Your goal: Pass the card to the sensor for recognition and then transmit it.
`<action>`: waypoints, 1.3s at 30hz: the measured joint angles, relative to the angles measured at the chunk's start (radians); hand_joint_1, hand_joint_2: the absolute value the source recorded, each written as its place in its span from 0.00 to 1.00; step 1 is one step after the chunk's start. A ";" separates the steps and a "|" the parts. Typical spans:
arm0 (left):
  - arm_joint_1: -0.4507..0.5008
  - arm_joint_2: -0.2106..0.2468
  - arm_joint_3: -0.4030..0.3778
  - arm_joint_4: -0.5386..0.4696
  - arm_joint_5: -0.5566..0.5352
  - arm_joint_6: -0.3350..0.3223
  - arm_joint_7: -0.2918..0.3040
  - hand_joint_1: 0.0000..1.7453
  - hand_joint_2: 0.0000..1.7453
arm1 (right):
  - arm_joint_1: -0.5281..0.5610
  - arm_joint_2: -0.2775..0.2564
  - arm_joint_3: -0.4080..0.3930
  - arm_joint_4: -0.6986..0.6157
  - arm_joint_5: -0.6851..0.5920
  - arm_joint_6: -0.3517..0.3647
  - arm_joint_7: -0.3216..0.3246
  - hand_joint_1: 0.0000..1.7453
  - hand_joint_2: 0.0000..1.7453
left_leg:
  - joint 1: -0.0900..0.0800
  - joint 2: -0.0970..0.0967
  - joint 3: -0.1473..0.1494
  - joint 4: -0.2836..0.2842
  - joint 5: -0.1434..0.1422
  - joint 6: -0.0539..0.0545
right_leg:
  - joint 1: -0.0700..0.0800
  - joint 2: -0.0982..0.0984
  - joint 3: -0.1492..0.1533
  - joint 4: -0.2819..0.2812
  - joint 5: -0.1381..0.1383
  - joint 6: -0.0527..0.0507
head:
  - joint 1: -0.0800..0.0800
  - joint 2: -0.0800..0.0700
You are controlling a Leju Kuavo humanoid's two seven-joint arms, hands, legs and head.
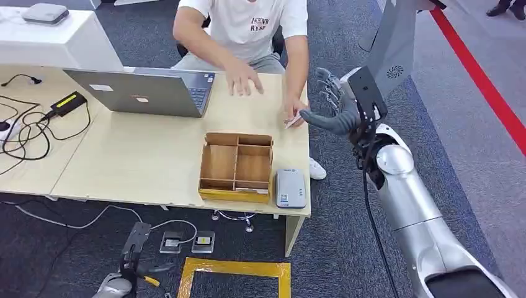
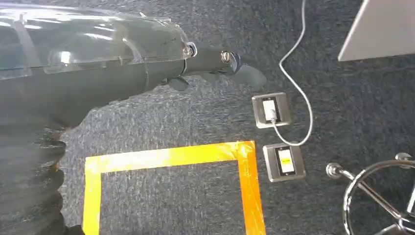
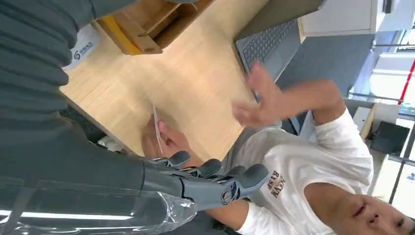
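A person seated behind the table pinches a white card (image 1: 293, 121) at the table's right edge; the right wrist view shows the card (image 3: 157, 128) edge-on in that person's fingers. My right hand (image 1: 335, 107) is raised just right of the card, fingers spread and empty, the thumb pointing toward it. Its fingers (image 3: 215, 176) lie a short way from the card without touching it. The grey card sensor (image 1: 290, 187) lies flat at the table's front right corner. My left hand (image 1: 135, 245) hangs low by the floor, fingers (image 2: 215, 66) loose and holding nothing.
A wooden compartment box (image 1: 236, 166) stands left of the sensor. An open laptop (image 1: 149, 92) sits further back, with the person's other hand (image 1: 243, 79) beside it. Cables and a black adapter (image 1: 67, 103) lie at the table's left. Yellow tape (image 2: 171, 156) and floor sockets (image 2: 270, 110) mark the carpet.
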 joint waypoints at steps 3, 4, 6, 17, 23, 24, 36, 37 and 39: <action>0.009 0.003 0.000 -0.005 0.010 0.005 0.000 0.00 1.00 | 0.018 -0.010 0.000 -0.031 0.000 0.000 0.002 0.00 1.00 | 0.000 0.000 0.000 0.000 0.000 0.000 | 0.000 0.000 0.000 0.000 0.000 0.000 | 0.000 0.000; 0.012 0.003 0.000 -0.006 0.012 0.008 0.000 0.00 1.00 | 0.022 -0.013 0.000 -0.039 0.000 0.000 0.003 0.00 1.00 | 0.000 0.000 0.000 0.000 0.000 0.000 | 0.000 0.000 0.000 0.000 0.000 0.000 | 0.000 0.000; 0.017 0.003 0.000 -0.008 0.016 0.012 0.000 0.00 1.00 | 0.028 -0.020 0.000 -0.052 0.002 -0.001 0.003 0.00 1.00 | 0.000 0.000 0.000 0.000 0.000 0.000 | 0.000 0.000 0.000 0.000 0.000 0.000 | 0.000 0.000; 0.029 0.018 0.000 -0.039 -0.006 0.018 0.000 0.00 1.00 | 0.097 -0.079 0.001 -0.271 0.136 0.098 0.039 0.00 1.00 | 0.000 0.000 0.000 0.000 0.000 0.000 | 0.000 0.000 0.000 0.000 0.000 0.000 | -0.001 0.000; 0.022 0.018 0.000 -0.039 -0.015 0.011 0.000 0.00 1.00 | 0.156 -0.093 0.005 -0.386 0.268 0.113 0.053 0.00 1.00 | 0.000 0.000 0.000 0.000 0.000 0.000 | 0.000 0.000 0.000 0.000 0.000 0.000 | 0.000 0.000; 0.021 0.018 0.000 -0.039 -0.016 0.010 0.000 0.00 1.00 | 0.167 -0.094 0.007 -0.401 0.281 0.113 0.054 0.00 1.00 | 0.000 0.000 0.000 0.000 0.000 0.000 | 0.000 0.000 0.000 0.000 0.000 0.000 | 0.000 0.000; 0.012 0.017 0.000 -0.038 -0.030 0.000 -0.015 0.00 1.00 | 0.230 -0.105 0.042 -0.544 0.432 0.137 0.044 0.00 1.00 | 0.000 0.000 0.000 0.000 0.000 0.000 | 0.000 0.000 0.000 0.000 0.000 0.000 | 0.000 0.000; 0.012 0.017 0.000 -0.038 -0.031 0.000 -0.015 0.00 1.00 | 0.233 -0.105 0.047 -0.552 0.451 0.137 0.043 0.00 1.00 | 0.000 0.000 0.000 0.000 0.000 0.000 | 0.000 0.000 0.000 0.000 0.000 0.000 | -0.001 0.000; 0.012 0.016 0.000 -0.038 -0.032 0.000 -0.016 0.00 1.00 | 0.242 -0.105 0.063 -0.570 0.504 0.127 0.041 0.00 1.00 | 0.000 0.000 0.000 0.000 0.000 0.000 | 0.000 0.000 0.000 0.000 0.000 0.000 | 0.000 0.000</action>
